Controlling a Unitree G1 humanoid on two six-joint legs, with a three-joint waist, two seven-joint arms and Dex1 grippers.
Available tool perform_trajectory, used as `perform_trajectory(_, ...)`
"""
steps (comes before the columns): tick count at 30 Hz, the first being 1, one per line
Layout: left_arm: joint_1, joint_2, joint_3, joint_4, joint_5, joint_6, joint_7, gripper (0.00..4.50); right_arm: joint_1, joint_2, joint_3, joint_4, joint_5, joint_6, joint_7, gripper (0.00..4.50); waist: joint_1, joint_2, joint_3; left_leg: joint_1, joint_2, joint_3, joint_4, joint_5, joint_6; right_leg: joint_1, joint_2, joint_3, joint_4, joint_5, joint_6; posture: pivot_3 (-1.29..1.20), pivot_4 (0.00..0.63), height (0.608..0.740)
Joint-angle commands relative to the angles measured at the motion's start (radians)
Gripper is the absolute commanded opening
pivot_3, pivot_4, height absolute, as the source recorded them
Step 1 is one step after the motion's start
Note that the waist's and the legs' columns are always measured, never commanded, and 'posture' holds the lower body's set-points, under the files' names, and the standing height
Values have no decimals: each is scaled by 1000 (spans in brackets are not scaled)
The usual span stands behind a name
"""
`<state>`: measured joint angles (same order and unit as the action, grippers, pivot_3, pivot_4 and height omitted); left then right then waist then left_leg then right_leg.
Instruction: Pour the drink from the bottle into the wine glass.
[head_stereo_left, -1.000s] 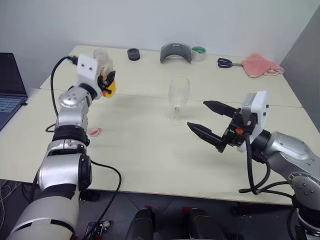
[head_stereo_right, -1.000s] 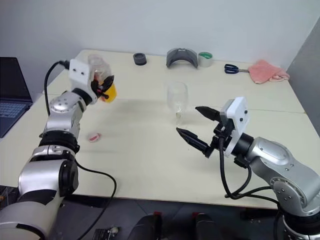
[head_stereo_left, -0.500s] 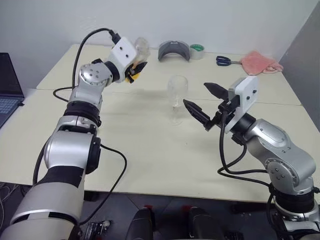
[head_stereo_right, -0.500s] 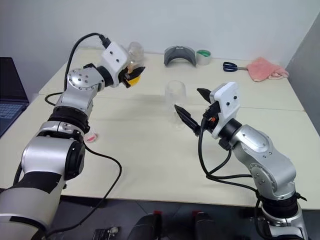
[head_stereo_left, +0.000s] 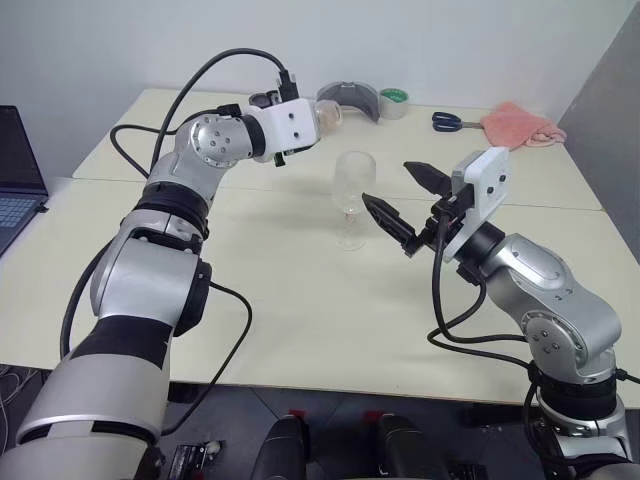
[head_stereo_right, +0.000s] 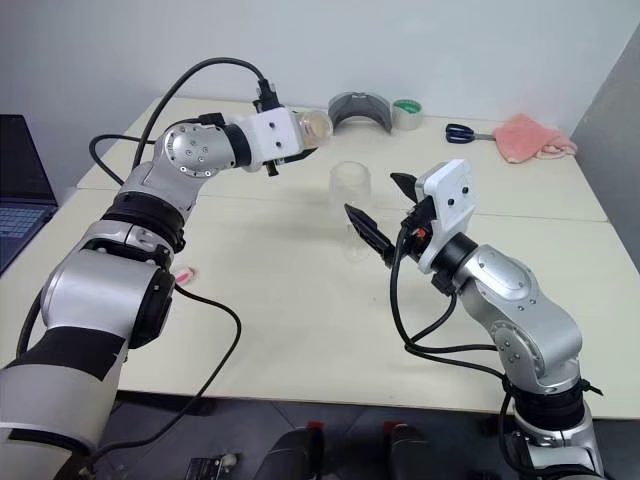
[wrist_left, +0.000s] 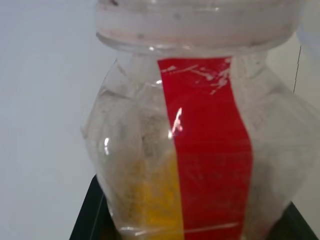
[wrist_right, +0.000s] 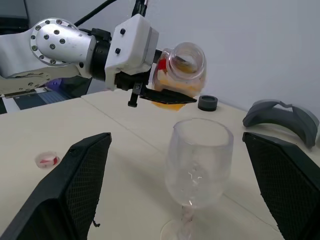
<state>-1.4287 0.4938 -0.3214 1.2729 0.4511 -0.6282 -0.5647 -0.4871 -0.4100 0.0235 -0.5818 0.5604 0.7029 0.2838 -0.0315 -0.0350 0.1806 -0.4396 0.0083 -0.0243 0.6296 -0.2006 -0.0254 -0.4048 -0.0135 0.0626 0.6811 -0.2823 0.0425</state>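
My left gripper (head_stereo_left: 302, 128) is shut on the bottle (wrist_right: 182, 70) and holds it on its side in the air. The bottle's open mouth (wrist_right: 188, 55) points toward the wine glass (head_stereo_left: 352, 195) from up and to the left of the rim. The orange drink (wrist_right: 172, 95) lies along the bottle's lower side. The glass stands upright on the table with no liquid in it. My right gripper (head_stereo_left: 390, 186) is open just right of the glass. Its fingers (wrist_right: 75, 185) stand wide open short of the bowl without touching it. The red-white cap (head_stereo_right: 186, 273) lies on the table.
A laptop (head_stereo_left: 15, 170) sits at the far left. Along the table's back edge (head_stereo_left: 300, 100) lie a black tape roll (wrist_right: 207, 103), a grey curved piece (head_stereo_left: 350, 98), a green tape roll (head_stereo_left: 396, 100), scissors (head_stereo_left: 447, 122) and a pink cloth (head_stereo_left: 515, 128).
My left arm swung the bottle rightward toward the glass and rolled it from upright onto its side. My right gripper moved up close to the glass, still open.
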Motion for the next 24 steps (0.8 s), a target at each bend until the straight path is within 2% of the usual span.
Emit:
perform_trajectory(1, -72, 14, -25, -4, 47, -40, 76, 1710, -17, 9, -20, -22, -9, -19, 0, 4500, 0, 0, 0, 0, 0, 0, 0, 0, 0, 0, 0, 0, 0, 0, 0, 0, 150, 740)
perform_trajectory(11, -100, 7, -109, 25, 169, -57, 212, 1710, -8, 23, -27, -35, -27, -14, -6, 4500, 0, 0, 0, 0, 0, 0, 0, 0, 0, 0, 0, 0, 0, 0, 0, 0, 150, 740)
perform_trajectory(24, -127, -9, -171, 47, 247, -57, 290, 1710, -2, 17, -38, -39, -37, -7, -13, 4500, 0, 0, 0, 0, 0, 0, 0, 0, 0, 0, 0, 0, 1, 0, 0, 0, 150, 740)
